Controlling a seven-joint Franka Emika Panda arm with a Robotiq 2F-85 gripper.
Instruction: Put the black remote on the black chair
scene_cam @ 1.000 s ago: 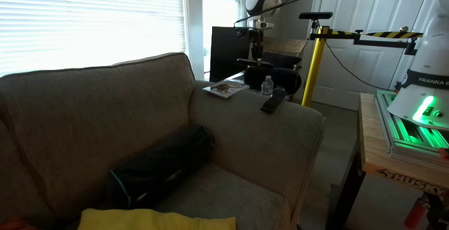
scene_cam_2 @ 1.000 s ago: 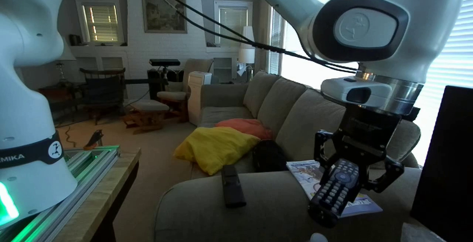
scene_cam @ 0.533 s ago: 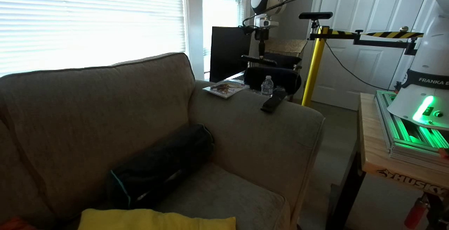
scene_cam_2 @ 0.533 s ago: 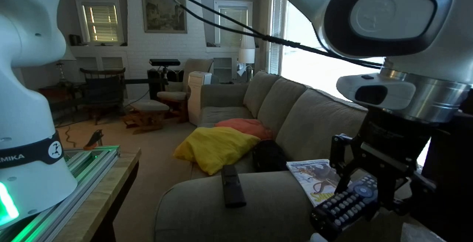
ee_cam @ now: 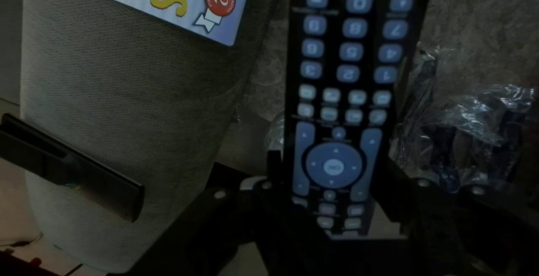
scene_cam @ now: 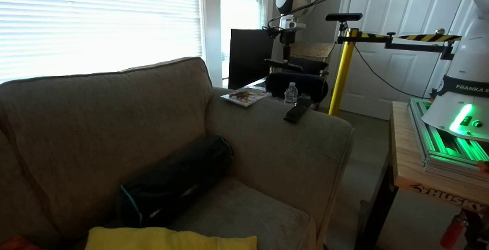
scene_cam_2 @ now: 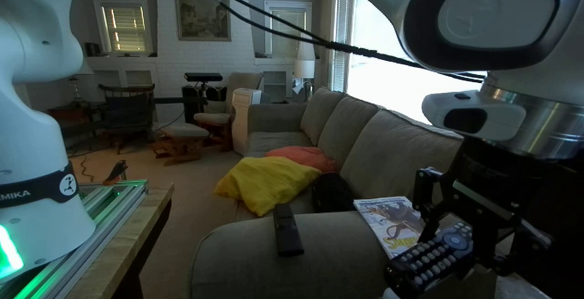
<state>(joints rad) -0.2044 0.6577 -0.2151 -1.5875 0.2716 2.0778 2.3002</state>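
The black remote [scene_cam_2: 431, 260] is long and bar-shaped with many pale buttons. My gripper [scene_cam_2: 449, 251] is shut on its sides and holds it in the air past the sofa arm. In the wrist view the remote [ee_cam: 349, 52] sits between both fingers, its buttons facing the camera; its near end is partly hidden by the gripper. In an exterior view the gripper [scene_cam: 285, 61] and remote appear in front of the black chair [scene_cam: 317, 86], whose dark padded part shows behind the sofa arm. A tall flat black panel [scene_cam: 250, 57] stands beside it; I cannot tell whether it belongs to the chair.
A chunkier black remote [scene_cam_2: 287, 230] and a magazine [scene_cam_2: 388, 221] lie on the sofa arm [scene_cam_2: 242, 253]. A water bottle [scene_cam: 291, 93] stands behind the arm. Clear plastic wrap [ee_cam: 471, 132] lies below the gripper. A yellow post [scene_cam: 342, 74] stands near the chair.
My gripper has carried the remote to the right in both exterior views, away from the magazine, and turned it somewhat. Motion over the last half second is small. The other things have not moved.
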